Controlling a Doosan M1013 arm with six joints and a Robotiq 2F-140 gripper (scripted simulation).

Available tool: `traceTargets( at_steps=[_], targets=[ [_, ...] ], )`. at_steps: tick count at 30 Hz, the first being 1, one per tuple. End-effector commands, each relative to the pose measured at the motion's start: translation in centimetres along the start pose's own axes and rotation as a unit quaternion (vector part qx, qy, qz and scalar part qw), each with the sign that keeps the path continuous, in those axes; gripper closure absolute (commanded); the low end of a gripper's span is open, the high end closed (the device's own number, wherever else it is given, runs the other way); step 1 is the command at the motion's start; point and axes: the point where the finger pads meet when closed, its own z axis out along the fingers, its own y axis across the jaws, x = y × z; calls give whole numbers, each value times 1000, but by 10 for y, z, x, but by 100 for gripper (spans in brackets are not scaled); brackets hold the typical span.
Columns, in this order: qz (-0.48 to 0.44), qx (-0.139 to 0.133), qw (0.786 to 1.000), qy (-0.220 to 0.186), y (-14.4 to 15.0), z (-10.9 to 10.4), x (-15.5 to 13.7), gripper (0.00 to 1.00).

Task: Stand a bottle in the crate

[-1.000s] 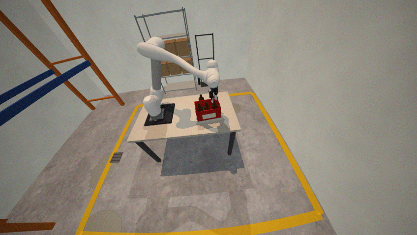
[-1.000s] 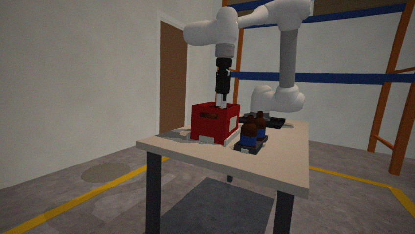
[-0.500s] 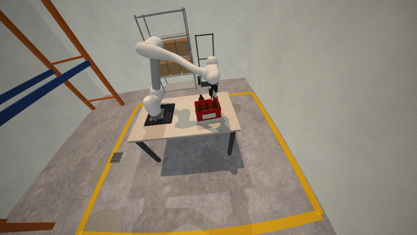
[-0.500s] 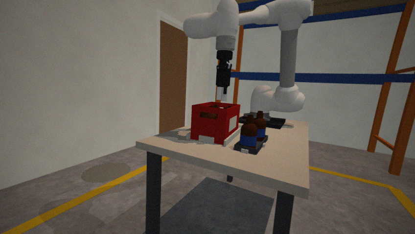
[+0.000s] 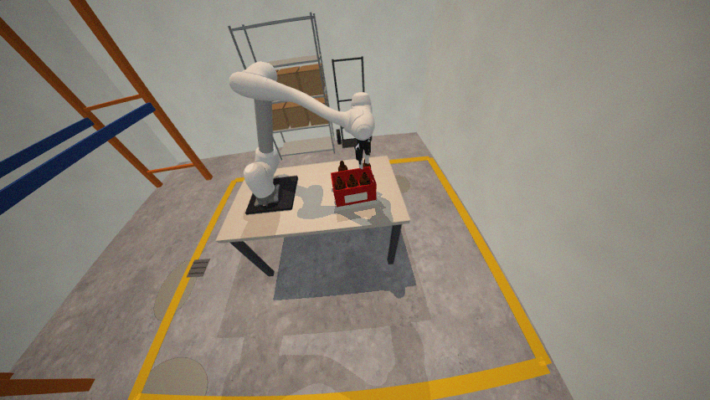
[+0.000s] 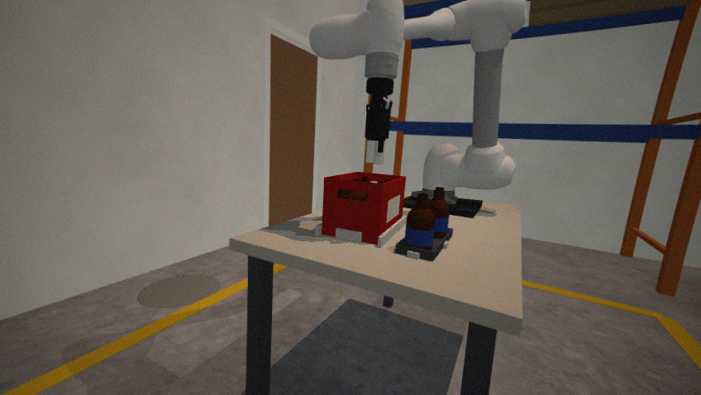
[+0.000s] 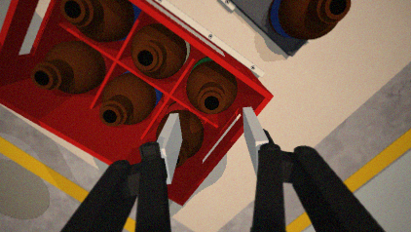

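The red crate stands on the table with a brown bottle in each of its cells, seen from above in the wrist view. The corner bottle stands upright in its cell, partly hidden by my left finger. My gripper hangs above the crate's corner, clear of the bottle tops; its fingers stand apart with nothing between them. The dark tray beside the crate carries two upright brown bottles with blue labels. One of them shows at the top right of the wrist view.
The arm's base sits on a black plate at the table's other end. A white strip lies along the crate's foot. A yellow floor line rings the table. Shelving stands behind.
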Motion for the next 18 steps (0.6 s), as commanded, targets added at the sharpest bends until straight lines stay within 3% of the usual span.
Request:
traceTargets(
  at_steps=[1, 8, 9, 18],
  targets=[
    [0, 0, 1000, 0, 0, -1, 0, 62],
    [0, 0, 1000, 0, 0, -2, 0, 62],
    [0, 0, 1000, 0, 0, -2, 0, 100],
    [0, 0, 1000, 0, 0, -2, 0, 100]
  ],
)
